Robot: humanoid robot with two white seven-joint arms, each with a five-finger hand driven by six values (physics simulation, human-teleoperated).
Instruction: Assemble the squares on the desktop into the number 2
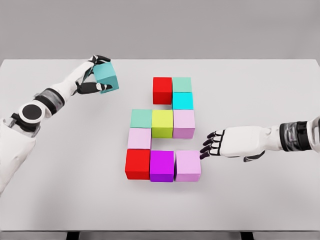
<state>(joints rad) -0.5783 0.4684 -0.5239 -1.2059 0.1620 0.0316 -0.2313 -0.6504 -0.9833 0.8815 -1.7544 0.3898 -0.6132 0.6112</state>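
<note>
Gripping an unmarked teal cube [107, 76], the left hand [93, 75] hovers; the right hand [220, 144] rests, fingers spread, near the lilac cube [187, 165]

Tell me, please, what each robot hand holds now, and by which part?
The left robot hand holds a teal cube by its left side. The right robot hand holds nothing.

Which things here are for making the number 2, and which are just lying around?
For the job:
teal cube, held up in the left hand
red cube in the top row
the other laid cubes, such as the yellow-green cube
right hand, open beside the pink cube

Just there:
only the table; nothing else lies about
</note>
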